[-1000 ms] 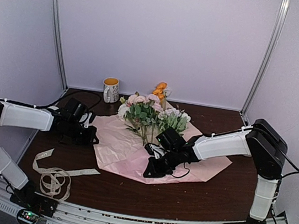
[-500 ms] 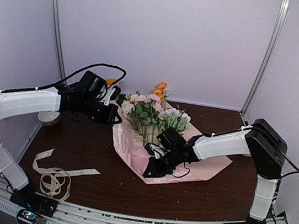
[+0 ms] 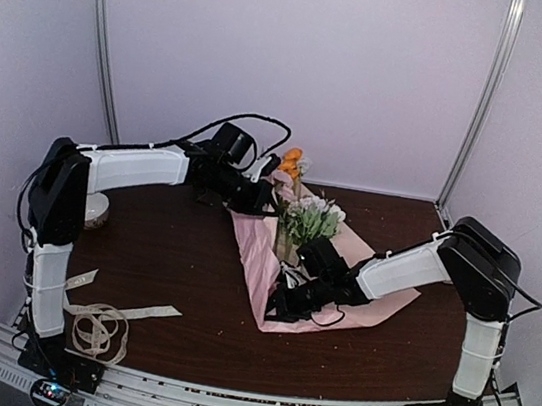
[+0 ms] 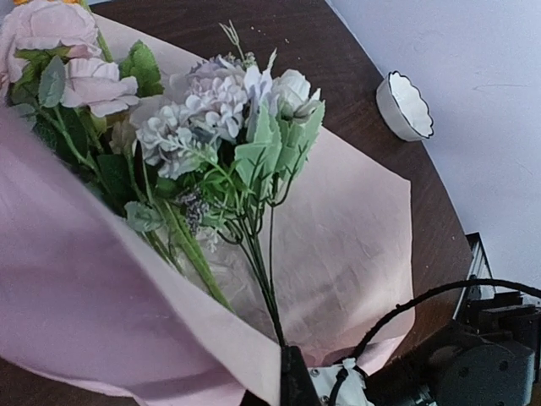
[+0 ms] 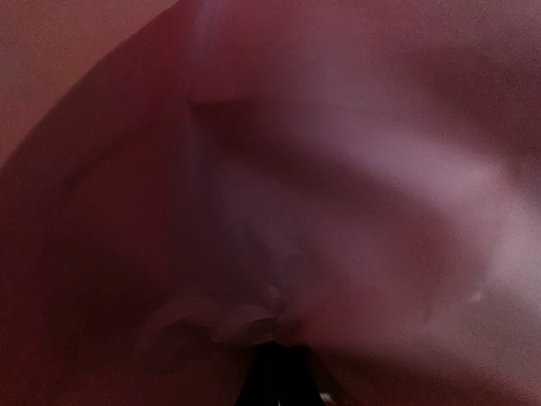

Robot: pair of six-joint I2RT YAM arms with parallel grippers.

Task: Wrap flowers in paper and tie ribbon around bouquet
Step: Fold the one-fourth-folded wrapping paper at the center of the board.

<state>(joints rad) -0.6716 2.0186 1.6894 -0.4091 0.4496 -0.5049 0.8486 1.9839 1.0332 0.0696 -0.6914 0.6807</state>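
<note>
near left of the counter [image 3: 171,270]: the ribbon [image 3: 98,322] lies in loose loops, well apart from the rest, not yet used.
middle, stem end: the right end effector [image 3: 280,303] sits closed at the low point of the paper [image 3: 262,252], short of the stem ends. its own camera is covered by the pink sheet, so i cannot tell if it pinches the paper or only presses on it.
middle to far: the flowers [image 4: 228,127] lie on the paper, with blooms to the far side and stems toward the arms.
far side: the left end effector [image 3: 257,194] is closed on the left edge of the paper, which is raised as a flap beside the blooms.
paper, handling: i judge it very light, soft and easy to tear. take it by the edge and pull gently.
flowers, handling: light, with springy stems and heads that crush easily. the best hold is low on the stems.
ribbon, handling: limp, maybe slippery. take it near one end.
</note>
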